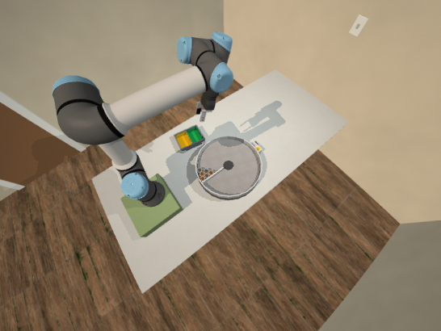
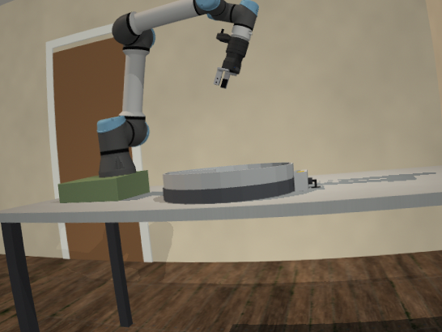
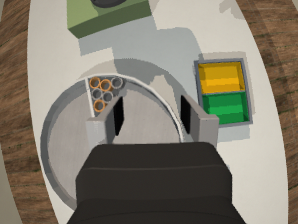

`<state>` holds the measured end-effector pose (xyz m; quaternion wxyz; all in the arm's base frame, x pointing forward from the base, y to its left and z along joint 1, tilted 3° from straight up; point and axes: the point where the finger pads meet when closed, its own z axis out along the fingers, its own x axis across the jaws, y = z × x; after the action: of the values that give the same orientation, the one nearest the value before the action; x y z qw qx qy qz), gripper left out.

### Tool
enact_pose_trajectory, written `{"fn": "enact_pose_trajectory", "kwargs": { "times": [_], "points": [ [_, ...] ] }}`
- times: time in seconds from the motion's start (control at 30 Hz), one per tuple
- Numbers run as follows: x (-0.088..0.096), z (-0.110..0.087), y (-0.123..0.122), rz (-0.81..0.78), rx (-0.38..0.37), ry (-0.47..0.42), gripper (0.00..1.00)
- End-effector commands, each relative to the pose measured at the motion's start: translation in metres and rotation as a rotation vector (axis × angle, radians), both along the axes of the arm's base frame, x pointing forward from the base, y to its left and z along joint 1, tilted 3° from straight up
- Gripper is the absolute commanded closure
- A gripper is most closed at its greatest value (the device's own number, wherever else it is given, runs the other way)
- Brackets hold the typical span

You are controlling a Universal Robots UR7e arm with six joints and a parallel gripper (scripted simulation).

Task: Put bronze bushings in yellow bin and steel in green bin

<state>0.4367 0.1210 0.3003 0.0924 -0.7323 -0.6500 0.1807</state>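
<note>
My gripper (image 1: pixel 200 113) (image 2: pixel 220 84) (image 3: pixel 152 107) is open and empty, high above the table, pointing down. The turntable (image 1: pixel 242 178) (image 2: pixel 228 182) (image 3: pixel 145 132) carries three bronze and three steel bushings, bunched against the bar near its rim. In the wrist view one bronze bushing (image 3: pixel 95 105) sits nearest the left finger; the other two bronze ones are by the rim. A steel bushing (image 3: pixel 116 87) is beside them at the rim, and two steel ones lie between. The yellow bin (image 1: pixel 182 140) (image 3: pixel 220 71) and green bin (image 1: pixel 195 134) (image 3: pixel 225 106) stand joined beside the turntable; no bushing shows in either.
A thin pale bar (image 1: pixel 214 175) (image 3: pixel 90 100) runs from the dark hub (image 1: pixel 228 165) to the turntable's raised wall. A small white device (image 1: pixel 257 146) (image 2: pixel 301 182) stands at the wall's outside. The green base block (image 1: pixel 151 214) (image 2: pixel 89 190) (image 3: pixel 110 21) carries the arm.
</note>
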Motion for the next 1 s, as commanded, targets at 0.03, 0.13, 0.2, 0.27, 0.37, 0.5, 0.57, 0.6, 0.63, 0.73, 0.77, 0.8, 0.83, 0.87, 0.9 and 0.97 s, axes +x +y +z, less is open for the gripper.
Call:
{"fn": "enact_pose_trajectory", "kwargs": {
  "times": [0.03,0.13,0.2,0.27,0.37,0.5,0.57,0.6,0.63,0.73,0.77,0.8,0.83,0.87,0.9,0.97],
  "points": [
    [0.0,-0.0002,0.0,-0.002,0.011,-0.068,0.0],
    [0.0,0.0,0.0,-0.008,0.032,-0.216,0.0],
    [0.0,-0.0001,0.0,-0.009,0.038,-0.252,0.0],
    [0.0001,0.0,0.0,-0.011,0.046,-0.313,0.0],
    [0.0001,0.0,0.0,-0.013,0.055,-0.374,0.0],
    [0.0001,0.0,0.0,-0.013,0.055,-0.374,0.0],
    [0.0001,0.0,0.0,-0.013,0.055,-0.374,0.0],
    [0.0001,0.0,0.0,-0.013,0.055,-0.374,0.0],
    [0.0001,0.0,0.0,-0.013,0.055,-0.374,0.0],
    [0.0001,0.0,0.0,-0.013,0.055,-0.374,0.0],
    [0.0001,0.0001,0.0,-0.013,0.055,-0.372,0.0],
    [0.0001,0.0001,0.0,-0.013,0.055,-0.372,0.0],
    [0.0001,0.0001,0.0,-0.013,0.055,-0.372,0.0],
    [0.0001,0.0001,0.0,-0.013,0.055,-0.372,0.0],
    [0.0001,0.0001,0.0,-0.013,0.055,-0.372,0.0],
    [0.0001,0.0001,0.0,-0.013,0.055,-0.372,0.0]
  ]
}}
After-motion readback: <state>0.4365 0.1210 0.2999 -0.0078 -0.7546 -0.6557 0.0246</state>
